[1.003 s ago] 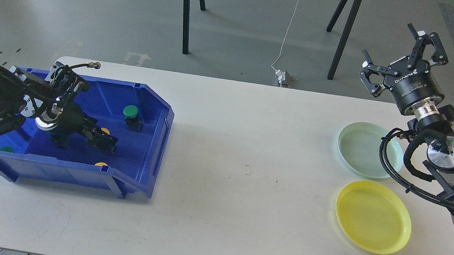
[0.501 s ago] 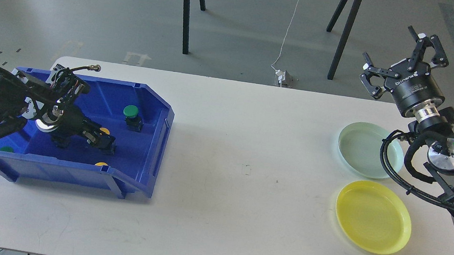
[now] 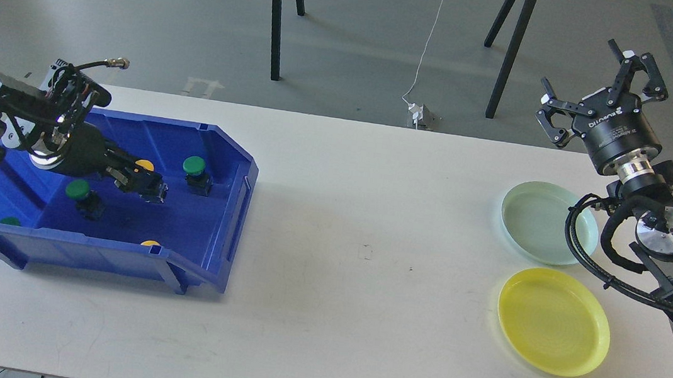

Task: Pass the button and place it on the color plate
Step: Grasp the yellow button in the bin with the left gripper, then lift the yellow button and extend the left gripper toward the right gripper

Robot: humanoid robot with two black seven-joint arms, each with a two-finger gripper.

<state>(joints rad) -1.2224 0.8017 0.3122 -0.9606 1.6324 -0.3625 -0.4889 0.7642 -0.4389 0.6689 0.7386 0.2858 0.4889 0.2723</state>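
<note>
A blue bin stands on the left of the white table. My left gripper is inside it, raised above the floor and shut on a yellow-capped button. Loose in the bin are a green button to its right, a green button below my wrist, a green cap and a yellow cap at the front wall. A pale green plate and a yellow plate lie at the right. My right gripper is open and empty, held high beyond the pale green plate.
The white table is bare between the bin and the plates. Black stand legs and a cable are on the floor behind the table. My right arm's cables hang over the pale green plate's right rim.
My left gripper has risen and drawn back to the left with the yellow button, uncovering a green button beneath it. The right gripper has barely moved.
</note>
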